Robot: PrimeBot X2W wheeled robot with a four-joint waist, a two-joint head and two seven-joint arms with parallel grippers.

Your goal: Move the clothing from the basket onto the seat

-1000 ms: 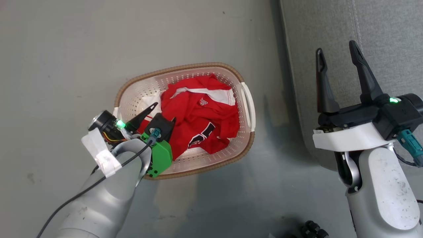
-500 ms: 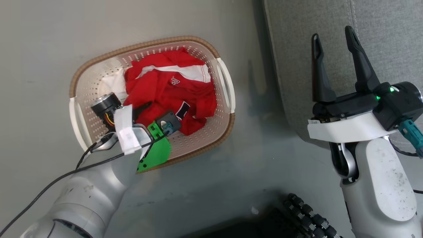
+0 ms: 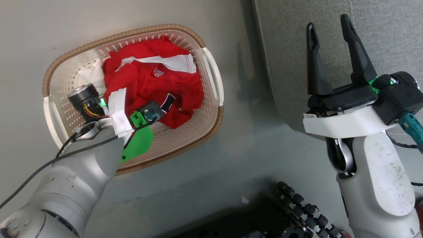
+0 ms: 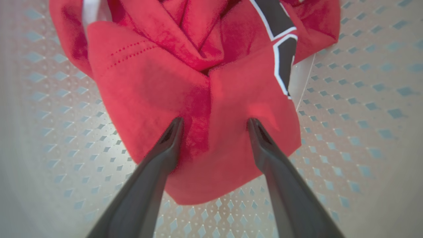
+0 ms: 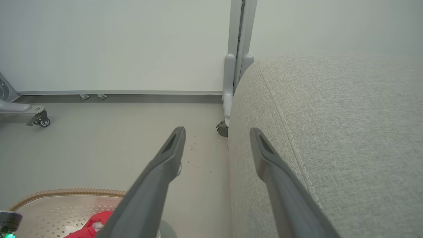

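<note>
The left gripper [image 4: 214,124] reaches down into the cream perforated laundry basket [image 3: 178,135] on the floor [image 3: 231,165], its fingers spread wide with their tips against the crumpled red clothing [image 3: 148,79] and not closed on it. The right gripper [image 3: 327,20] hangs wide open and empty over the edge of the light-grey seat [image 3: 284,49], which stands just beside the basket.

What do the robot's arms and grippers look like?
Both forearms are pale grey shells. The right gripper has long tapered black fingers, a white mount, green light and teal plug. The left gripper wears a green bracket, white tape and black cable.
</note>
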